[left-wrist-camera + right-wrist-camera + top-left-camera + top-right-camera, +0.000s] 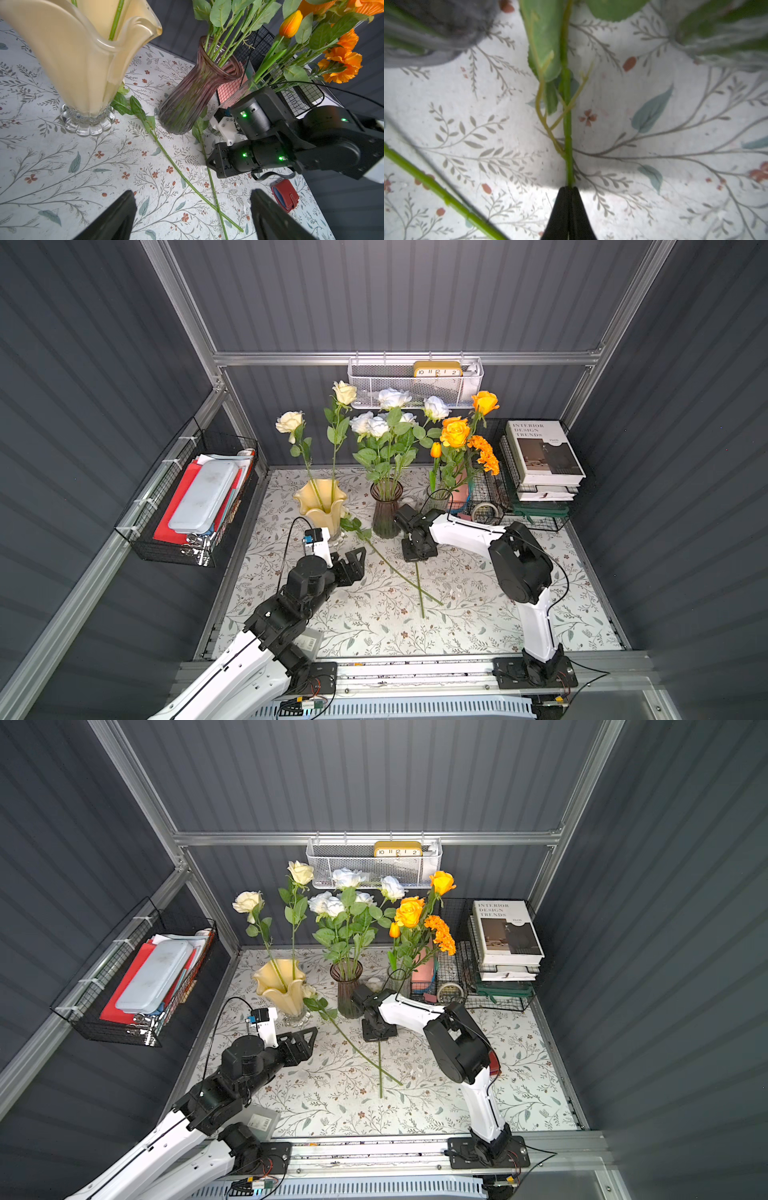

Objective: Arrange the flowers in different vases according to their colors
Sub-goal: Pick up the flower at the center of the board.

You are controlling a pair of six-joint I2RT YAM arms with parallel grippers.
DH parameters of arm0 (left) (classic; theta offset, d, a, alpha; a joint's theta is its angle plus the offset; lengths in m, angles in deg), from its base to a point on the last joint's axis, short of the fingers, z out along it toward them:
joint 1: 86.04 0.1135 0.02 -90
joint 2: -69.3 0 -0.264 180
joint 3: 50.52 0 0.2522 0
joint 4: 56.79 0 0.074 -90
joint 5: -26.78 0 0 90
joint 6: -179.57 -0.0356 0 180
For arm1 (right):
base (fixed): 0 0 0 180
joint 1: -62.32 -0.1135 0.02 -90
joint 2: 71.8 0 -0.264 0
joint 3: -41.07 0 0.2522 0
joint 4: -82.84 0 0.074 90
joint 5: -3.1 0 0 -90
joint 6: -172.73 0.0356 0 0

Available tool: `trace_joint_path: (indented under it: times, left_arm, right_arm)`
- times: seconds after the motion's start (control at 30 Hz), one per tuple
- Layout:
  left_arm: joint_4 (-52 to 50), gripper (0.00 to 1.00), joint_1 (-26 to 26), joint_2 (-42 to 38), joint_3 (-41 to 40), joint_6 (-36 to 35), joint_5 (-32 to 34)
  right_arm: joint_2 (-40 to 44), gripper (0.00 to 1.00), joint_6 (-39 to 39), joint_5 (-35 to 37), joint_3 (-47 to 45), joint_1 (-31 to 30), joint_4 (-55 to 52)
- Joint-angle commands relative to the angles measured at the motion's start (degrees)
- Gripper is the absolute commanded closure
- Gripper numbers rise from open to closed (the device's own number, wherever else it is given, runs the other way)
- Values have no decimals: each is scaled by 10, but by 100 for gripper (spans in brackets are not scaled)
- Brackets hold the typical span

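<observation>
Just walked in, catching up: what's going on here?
The right gripper is shut on a loose green flower stem lying on the floral tablecloth, in front of the ribbed purple glass vase and the clear glass cylinder vase. A second stem crosses it. The left gripper hangs open near the pale yellow ruffled vase.

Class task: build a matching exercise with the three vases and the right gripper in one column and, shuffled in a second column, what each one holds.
Column A
1. pale yellow ruffled vase
2. purple ribbed vase
3. clear glass vase
4. right gripper

Column B
a. orange flowers
b. a loose green stem, pinched between shut fingers
c. cream roses
d. white roses

Pairs: 1-c, 2-d, 3-a, 4-b
</observation>
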Motion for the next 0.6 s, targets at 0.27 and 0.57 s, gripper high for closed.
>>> trace_joint_path:
  times: [0.27,0.57]
  left_arm:
    - [32,12,3,14,-25,-5,-26]
    - [30,11,3,21,-30,-3,-27]
  right_arm:
    - [101,100,-15,-7,-86,-11,-9]
    - [87,64,-1,-48,-85,-24,-18]
